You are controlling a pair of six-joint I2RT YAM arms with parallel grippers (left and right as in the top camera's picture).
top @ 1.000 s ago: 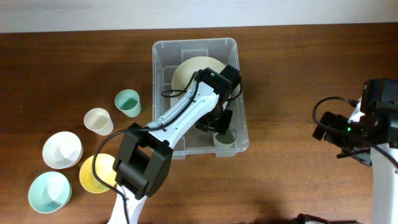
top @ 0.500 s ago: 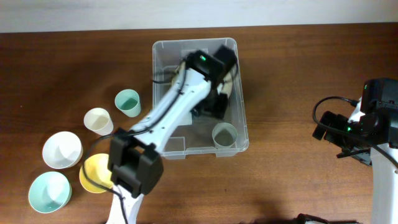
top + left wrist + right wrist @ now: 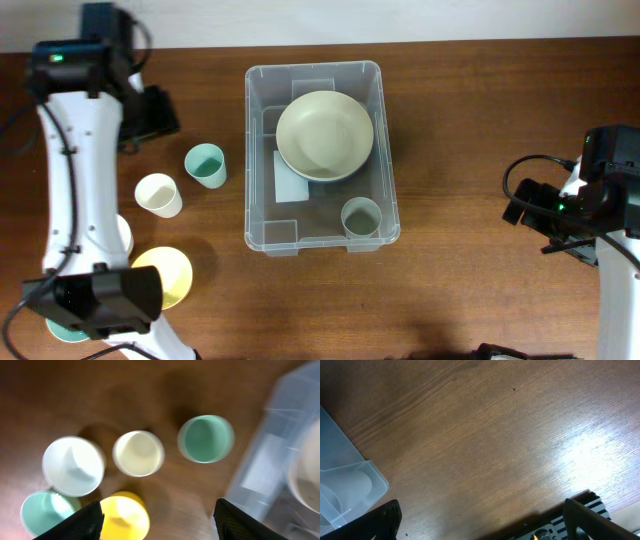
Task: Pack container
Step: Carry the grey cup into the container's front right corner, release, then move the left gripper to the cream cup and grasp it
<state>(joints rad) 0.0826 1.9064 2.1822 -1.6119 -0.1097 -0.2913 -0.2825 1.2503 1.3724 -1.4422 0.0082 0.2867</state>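
The left claw [image 3: 159, 522] had pulled out of the container [image 3: 313, 68] and was wide and empty. A grey cup [image 3: 361, 216] stayed inside. The container sat to its right, a cream cup [image 3: 205, 438] just ahead of it, likely next.

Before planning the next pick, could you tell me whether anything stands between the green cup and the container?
Nothing visible does: only bare tabletop separates the green cup from the container; the cream cup stands on the other side.
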